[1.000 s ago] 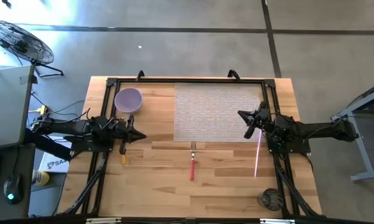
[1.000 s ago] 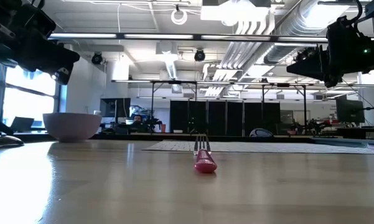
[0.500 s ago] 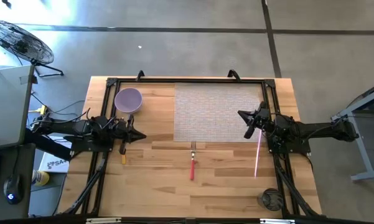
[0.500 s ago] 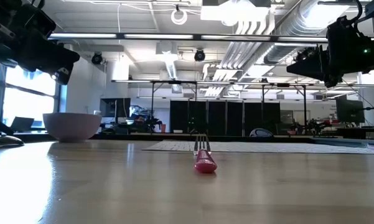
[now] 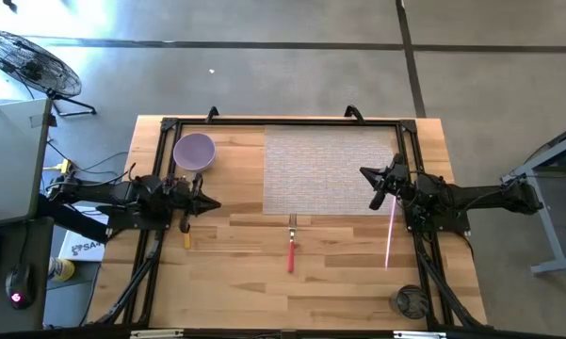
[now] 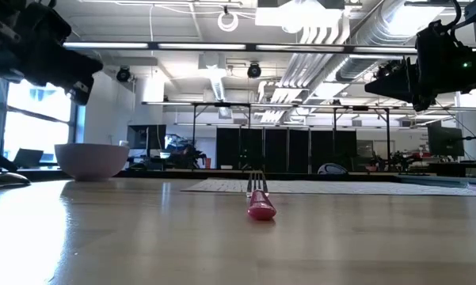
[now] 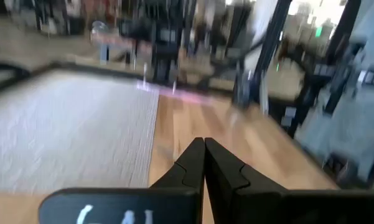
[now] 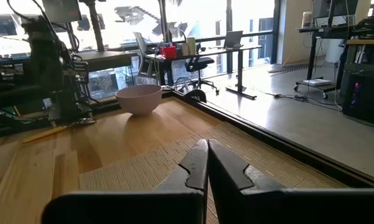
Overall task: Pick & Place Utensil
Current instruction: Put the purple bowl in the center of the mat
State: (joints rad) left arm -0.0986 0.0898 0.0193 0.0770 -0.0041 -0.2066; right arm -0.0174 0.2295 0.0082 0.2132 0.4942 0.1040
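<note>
A fork with a red handle (image 5: 291, 250) lies flat on the wooden table near its middle, tines toward the placemat; the low view shows it end-on (image 6: 260, 204). A pink utensil (image 5: 390, 235) lies at the right. A yellow one (image 5: 186, 237) lies at the left, under my left arm. My left gripper (image 5: 217, 206) hovers shut at the table's left, pointing level toward the right (image 7: 203, 147). My right gripper (image 5: 363, 172) hovers shut at the right, over the placemat's edge (image 8: 207, 148). Neither gripper has anything between its fingers.
A woven placemat (image 5: 325, 169) covers the far middle of the table. A purple bowl (image 5: 194, 150) stands at the far left (image 8: 139, 98). A dark round object (image 5: 411, 301) sits at the near right corner. A black frame (image 5: 283, 122) runs along the table's edges.
</note>
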